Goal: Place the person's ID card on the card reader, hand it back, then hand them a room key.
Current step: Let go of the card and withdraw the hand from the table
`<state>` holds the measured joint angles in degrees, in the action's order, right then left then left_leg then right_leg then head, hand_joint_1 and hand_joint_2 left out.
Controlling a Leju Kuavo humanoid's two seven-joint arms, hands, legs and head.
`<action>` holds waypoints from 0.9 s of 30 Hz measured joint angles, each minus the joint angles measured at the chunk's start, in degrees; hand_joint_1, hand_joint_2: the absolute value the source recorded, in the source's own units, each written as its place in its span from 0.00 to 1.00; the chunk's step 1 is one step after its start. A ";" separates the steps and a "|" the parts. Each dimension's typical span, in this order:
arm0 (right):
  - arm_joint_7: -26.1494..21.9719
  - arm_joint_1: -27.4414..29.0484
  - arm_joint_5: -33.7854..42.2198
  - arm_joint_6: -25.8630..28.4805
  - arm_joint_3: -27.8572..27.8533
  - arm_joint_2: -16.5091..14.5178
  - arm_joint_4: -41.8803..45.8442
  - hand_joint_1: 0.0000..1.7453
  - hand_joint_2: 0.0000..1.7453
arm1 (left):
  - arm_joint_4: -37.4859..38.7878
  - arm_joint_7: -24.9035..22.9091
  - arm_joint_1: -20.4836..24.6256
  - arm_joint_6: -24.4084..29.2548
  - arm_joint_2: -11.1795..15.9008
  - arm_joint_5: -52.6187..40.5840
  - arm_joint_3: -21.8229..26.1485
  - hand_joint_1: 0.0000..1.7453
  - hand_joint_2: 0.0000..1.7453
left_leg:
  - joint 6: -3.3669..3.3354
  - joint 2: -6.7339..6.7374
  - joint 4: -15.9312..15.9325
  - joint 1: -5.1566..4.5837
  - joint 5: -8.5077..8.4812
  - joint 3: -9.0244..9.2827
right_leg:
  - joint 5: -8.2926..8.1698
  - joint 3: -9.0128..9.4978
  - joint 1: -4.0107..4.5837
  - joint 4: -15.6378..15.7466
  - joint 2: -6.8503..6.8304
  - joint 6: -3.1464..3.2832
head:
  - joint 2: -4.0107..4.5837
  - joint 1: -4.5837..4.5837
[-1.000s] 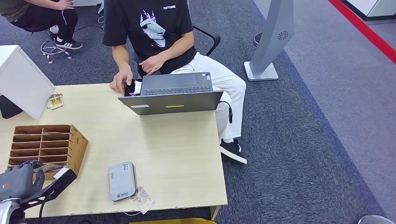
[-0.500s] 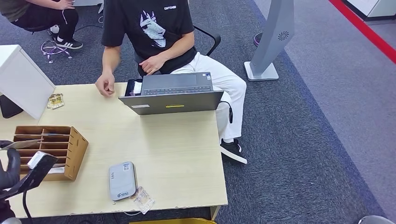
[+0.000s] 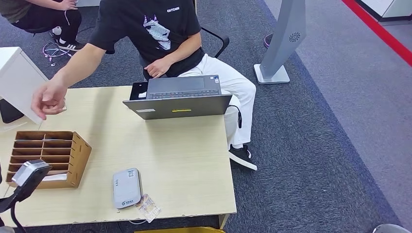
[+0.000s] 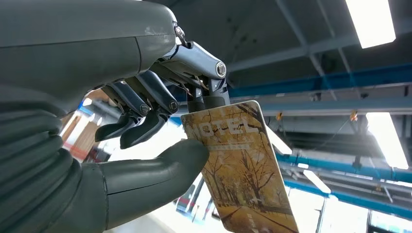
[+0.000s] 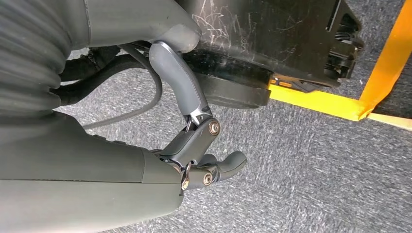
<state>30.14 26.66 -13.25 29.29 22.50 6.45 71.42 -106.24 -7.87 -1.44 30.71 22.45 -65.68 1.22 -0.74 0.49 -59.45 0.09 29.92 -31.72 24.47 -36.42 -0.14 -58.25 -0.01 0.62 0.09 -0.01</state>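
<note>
**Key card is pinched and lifted, ready for the guest**

Nearest to you, the left hand (image 4: 145, 121) pinches the key card (image 4: 240, 170) between thumb and fingers. It holds the card only at one short end, so most of the card stands free; I judge this leaves the guest room to take it. In the head view the wrist camera, not the card, shows at the left table edge, in front of the wooden organizer (image 3: 51, 155), which seems to be the place where such cards are stored.

The right hand (image 5: 194, 160) hangs low over the carpet, holding nothing. Some fingers look curled in, others straighter, so I cannot tell if it is open or closed.

Further on the table (image 3: 184, 160) lies the card reader (image 3: 127, 188), with nothing on top of it. I cannot find the ID card for sure.

Beyond, the laptop (image 3: 180, 99) stands before the person. The person's hand (image 3: 48, 99) reaches out over the far left of the table, well apart from the card. You should bring the card toward that hand.
</note>
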 joint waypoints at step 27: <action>0.63 -1.22 2.63 -0.16 1.29 0.58 -0.28 0.00 1.00 | 8.17 -4.54 2.98 -8.80 3.13 1.52 6.54 1.00 1.00 | 0.01 0.03 0.00 0.00 -0.01 0.00 | 0.00 0.00 -0.01 0.00 0.02 0.01 | -0.01 0.00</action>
<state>30.77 25.45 -10.61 29.14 23.79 7.03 71.14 -98.07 -12.40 1.54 21.91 25.58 -64.16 7.76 -0.74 0.52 -59.45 0.08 29.91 -31.72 24.47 -36.42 -0.15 -58.25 0.00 0.62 0.08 -0.02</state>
